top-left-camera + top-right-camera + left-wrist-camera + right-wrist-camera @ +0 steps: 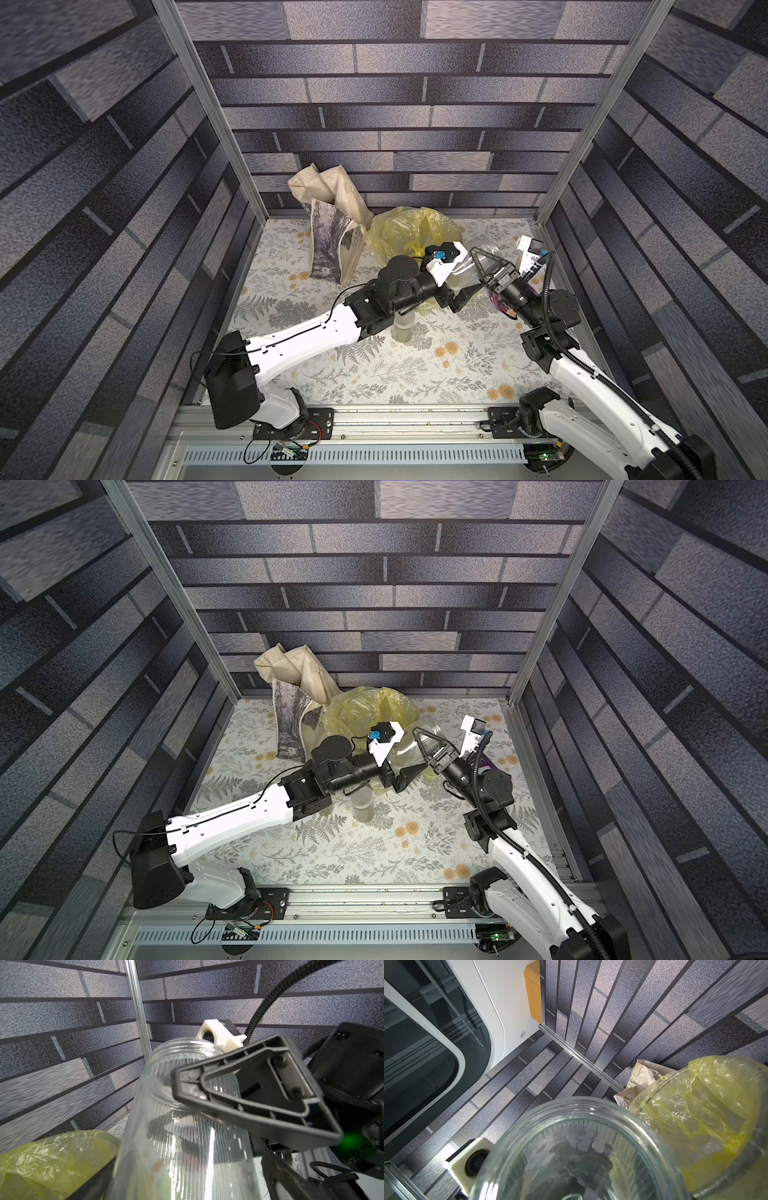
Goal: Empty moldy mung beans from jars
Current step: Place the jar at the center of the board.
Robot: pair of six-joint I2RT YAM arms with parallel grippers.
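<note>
Nearest, at 6 o'clock of the action, a slim jar [404,328] stands upright on the floral table [415,374]. Its whitish lid is on and it sits tucked beneath the left forearm, untouched.

Just beyond, centre-right, is the main event. The ribbed jar [187,1147] is up off the table with its lid off, tilted so the mouth aims at 1 o'clock and the base at 7. The right gripper [478,259] comes in from 5 o'clock and pinches the jar just under the threaded neck. One finger [249,1088] lies flat on the ribs, and its partner shows as a dark shape through the glass. The left gripper [459,280] straddles the base with its fingers [278,1174] spread wide. There's a sliver of gap on one side, so it looks like no grip at all.

This reads like a hand-over, with the right arm taking the load. To do it well, the left should back straight out towards 8 o'clock without nudging the glass. The right needs a firm squeeze, since a jar held near the neck can pivot. Then it should swing the mouth towards 11 o'clock and tip it well over the yellow bin bag [405,232] just beside it.

As for the mung beans, there's a greenish smear low in the jar, too blurred to call. Farthest, at 11 o'clock, the cream tote [332,237] stands by the back wall.
</note>
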